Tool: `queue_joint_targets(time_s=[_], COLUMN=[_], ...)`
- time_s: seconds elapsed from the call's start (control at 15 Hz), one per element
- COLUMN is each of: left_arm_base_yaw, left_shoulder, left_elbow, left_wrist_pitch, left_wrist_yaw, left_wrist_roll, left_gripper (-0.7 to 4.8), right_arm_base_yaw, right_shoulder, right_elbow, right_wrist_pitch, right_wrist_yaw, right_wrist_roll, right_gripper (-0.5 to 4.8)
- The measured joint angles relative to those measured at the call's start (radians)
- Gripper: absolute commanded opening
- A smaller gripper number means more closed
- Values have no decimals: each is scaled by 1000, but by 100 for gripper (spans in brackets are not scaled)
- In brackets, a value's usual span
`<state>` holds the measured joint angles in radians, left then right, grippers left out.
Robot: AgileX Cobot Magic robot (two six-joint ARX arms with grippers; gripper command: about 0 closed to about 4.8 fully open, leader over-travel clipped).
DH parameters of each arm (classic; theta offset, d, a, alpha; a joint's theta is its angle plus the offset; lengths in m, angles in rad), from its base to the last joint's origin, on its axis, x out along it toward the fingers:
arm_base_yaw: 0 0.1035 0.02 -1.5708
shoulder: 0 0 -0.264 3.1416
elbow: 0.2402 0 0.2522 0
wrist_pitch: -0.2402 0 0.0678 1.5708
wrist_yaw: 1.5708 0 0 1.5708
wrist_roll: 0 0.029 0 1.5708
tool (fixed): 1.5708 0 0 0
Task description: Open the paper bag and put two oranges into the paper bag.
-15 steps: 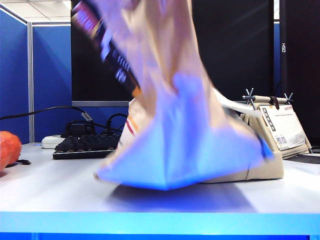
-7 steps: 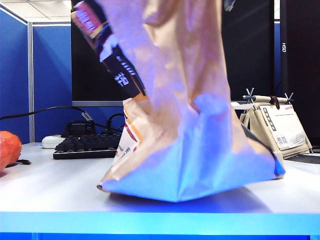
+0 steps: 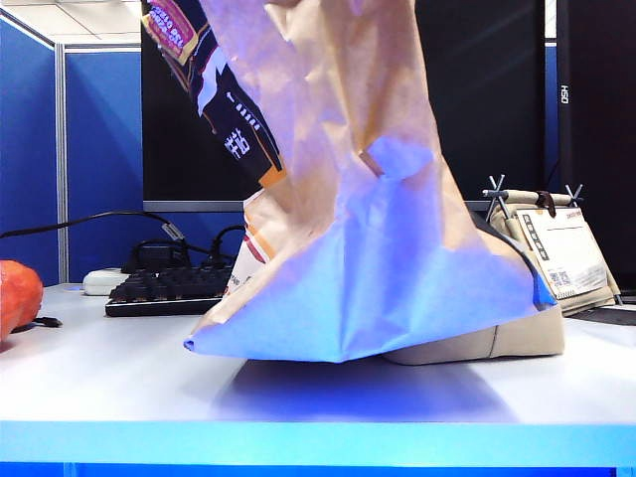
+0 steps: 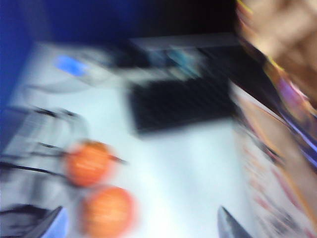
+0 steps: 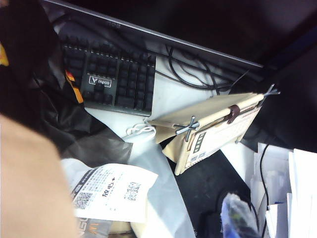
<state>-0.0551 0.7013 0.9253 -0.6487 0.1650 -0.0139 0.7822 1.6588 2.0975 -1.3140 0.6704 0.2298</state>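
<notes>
At the far left edge of the exterior view, a round reddish-orange fruit [image 3: 15, 298] rests on the pale desk [image 3: 109, 383], half cut off by the frame. Behind it lie a black keyboard [image 3: 169, 290] and a white power strip [image 3: 104, 281] with dark cables. The middle is filled by the large crumpled brown kraft paper bag [image 3: 348, 229], which hangs tall with its top out of frame, its printed black, yellow and red face [image 3: 224, 109] turned toward the left. The bag's base is tilted, its right part in front of a low beige folded tray [image 3: 507, 340]. To the right stands a beige desk calendar stand [image 3: 556, 248].

The left wrist view is badly blurred: two oranges [image 4: 99, 191] sit side by side, near each other, on the desk, the keyboard beyond them and the bag's printed side at the edge. The left end effector [image 4: 141, 225] hangs above the desk near the oranges, its fingertips [image 4: 230, 225] spread wide and empty.

The right wrist view looks down onto the bag's white receipt slip [image 5: 111, 191], the keyboard and the calendar stand. Of the right end effector [image 5: 237, 215] only one blurred fingertip shows; whether it is released I cannot tell.
</notes>
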Motion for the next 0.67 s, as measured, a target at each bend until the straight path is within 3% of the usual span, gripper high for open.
queue_joint_targets(time_s=[0.2,0.47,0.67], left_arm_base_yaw=[0,0,0], left_shoulder=[187,378,482], left_elbow=[0,-1,0], left_wrist_pitch=[-14,-124,-76], left_wrist_yaw=[33,-76,-124], left_wrist_roll=[-51,-69,-67], left_gripper=[405,407,411], right_arm_base_yaw=[-2,-3,-6], right_shoulder=[-2,-3,-15], right_elbow=[0,0,-2], right_wrist_pitch=[0,0,0], right_wrist_yaw=[0,0,0], right_wrist_roll=[-26,-49,-69], right_gripper=[419,419,419])
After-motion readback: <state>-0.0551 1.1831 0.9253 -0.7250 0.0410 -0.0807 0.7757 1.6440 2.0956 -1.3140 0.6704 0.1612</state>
